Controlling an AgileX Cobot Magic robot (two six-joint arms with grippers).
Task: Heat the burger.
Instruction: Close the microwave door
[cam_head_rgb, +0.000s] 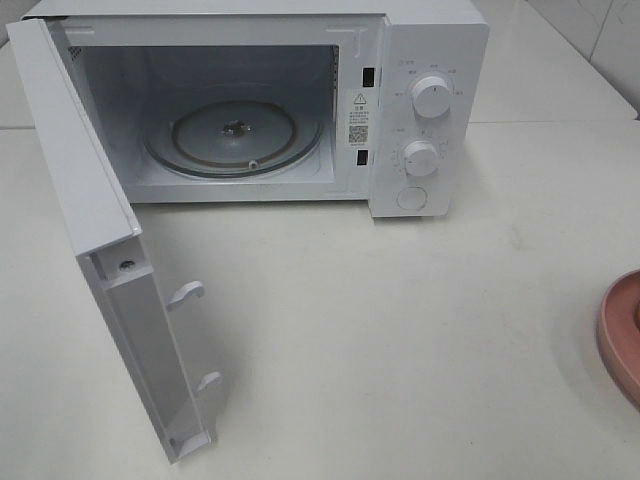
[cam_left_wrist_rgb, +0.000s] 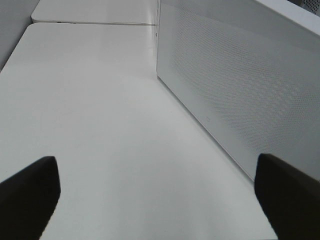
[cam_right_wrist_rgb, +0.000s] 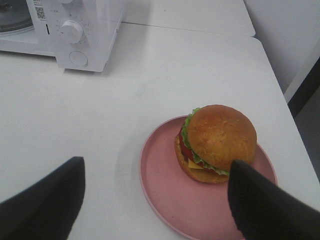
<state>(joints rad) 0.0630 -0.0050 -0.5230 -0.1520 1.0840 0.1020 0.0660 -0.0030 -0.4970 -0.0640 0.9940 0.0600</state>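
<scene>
The burger (cam_right_wrist_rgb: 216, 143), with a golden-brown bun, green lettuce, tomato and cheese, stands upright on a round pink plate (cam_right_wrist_rgb: 165, 185) in the right wrist view. My right gripper (cam_right_wrist_rgb: 155, 205) is open, its dark fingers (cam_right_wrist_rgb: 45, 205) spread wide, hovering short of the burger and holding nothing. In the high view only the plate's rim (cam_head_rgb: 622, 335) shows at the right edge; the burger and both grippers are out of frame there. My left gripper (cam_left_wrist_rgb: 160, 200) is open over bare table beside the microwave door (cam_left_wrist_rgb: 240, 90).
The white microwave (cam_head_rgb: 430, 100) stands at the back with its door (cam_head_rgb: 110, 250) swung fully open to the left, reaching toward the table's front. Its glass turntable (cam_head_rgb: 235, 135) is bare. Two knobs (cam_head_rgb: 432, 95) sit on the right panel. The table edge runs close to the right of the plate.
</scene>
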